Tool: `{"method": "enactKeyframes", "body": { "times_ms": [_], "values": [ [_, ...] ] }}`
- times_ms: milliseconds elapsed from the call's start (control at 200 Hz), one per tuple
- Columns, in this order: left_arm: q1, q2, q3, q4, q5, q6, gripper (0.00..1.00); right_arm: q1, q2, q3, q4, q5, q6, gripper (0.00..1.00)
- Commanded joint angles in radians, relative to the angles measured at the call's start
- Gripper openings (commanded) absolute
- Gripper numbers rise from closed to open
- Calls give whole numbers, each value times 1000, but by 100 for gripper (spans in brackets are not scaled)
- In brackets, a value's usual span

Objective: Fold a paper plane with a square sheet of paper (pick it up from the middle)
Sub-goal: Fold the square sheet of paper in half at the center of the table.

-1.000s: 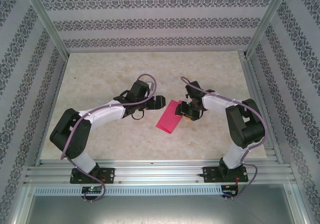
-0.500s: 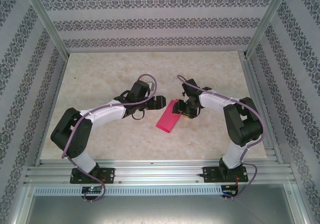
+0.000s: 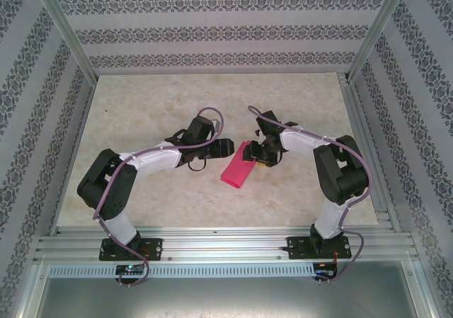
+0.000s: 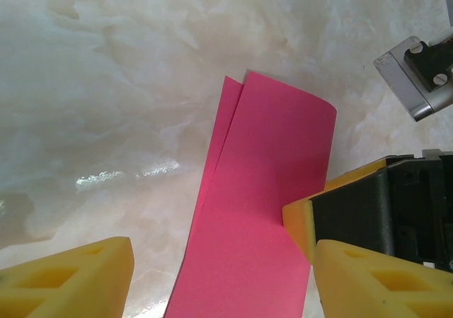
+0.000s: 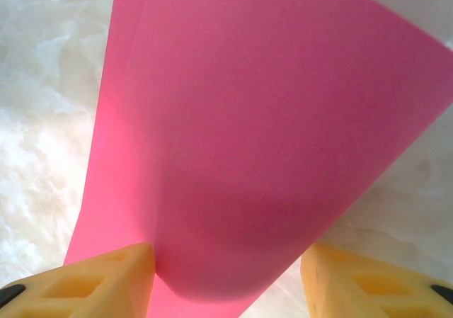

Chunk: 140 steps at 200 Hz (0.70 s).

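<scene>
**Top view, read left to right.** The left arm (image 3: pixel 145 163) reaches in over the pale marbled table (image 3: pixel 141 98). The left gripper (image 3: pixel 224 148) hangs by the far left end of the sheet of paper (image 3: pixel 238 168). Its yellow fingers (image 4: pixel 78 275) are spread wide and hold nothing.

The magenta-red sheet lies near the table's middle, between the two grippers, folded double into a long strip. In the left wrist view its two layers show slightly offset at the far corner.

The right gripper (image 3: pixel 257 155) meets the strip's far right end. In the right wrist view its fingers (image 5: pixel 92 282) stand well apart and unclenched, with the upper layer bowed up between them. In the left wrist view one of these fingers touches the strip's right edge. The right arm (image 3: pixel 338 173) bends in from the right.
</scene>
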Motion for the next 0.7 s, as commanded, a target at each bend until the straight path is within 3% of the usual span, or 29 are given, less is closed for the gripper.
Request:
{"method": "enactKeyframes", "body": {
  "times_ms": [0,175,460,575,644,694],
  "values": [
    [-9,16,36,20,14,-21,68,10,9,27,-19,26,-34,57],
    [-9,26,35,27,34,-26,59,11,42,50,-47,17,-49,58],
    [-9,34,42,-2,30,-26,58,14,58,59,-74,27,-90,56],
    [-9,33,35,3,20,-34,57,12,43,51,-41,-26,-108,54],
    [-9,27,33,4,14,-38,57,4,37,47,-19,-56,-85,45],
    [-9,22,34,2,9,-38,57,-3,36,42,3,-83,-72,48]
  ]
}}
